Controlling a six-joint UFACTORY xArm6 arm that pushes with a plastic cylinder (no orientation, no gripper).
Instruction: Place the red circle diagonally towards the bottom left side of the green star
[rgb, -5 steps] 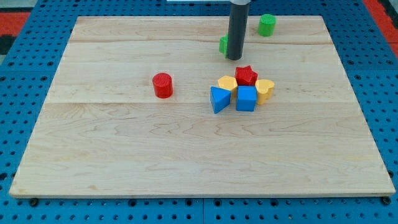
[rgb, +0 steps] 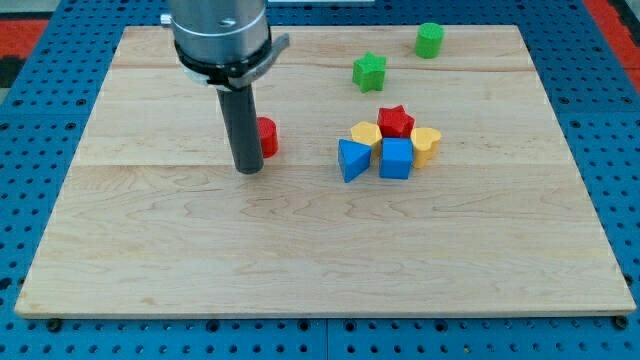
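The red circle (rgb: 267, 137) is a short red cylinder left of the board's middle; the rod hides its left part. My tip (rgb: 248, 170) rests on the board at the circle's lower left, close to or touching it. The green star (rgb: 369, 71) lies up and to the right, near the view's top, well apart from both.
A green cylinder (rgb: 429, 40) stands near the top edge, right of the star. A tight cluster sits right of centre: red star (rgb: 396, 121), yellow block (rgb: 365, 133), yellow heart (rgb: 427, 143), blue triangle (rgb: 352, 159), blue cube (rgb: 396, 158). The wooden board (rgb: 300, 250) lies on blue pegboard.
The rod has moved from in front of the green star down and left to the red circle's left side. The star now shows fully. The blocks have not visibly moved.
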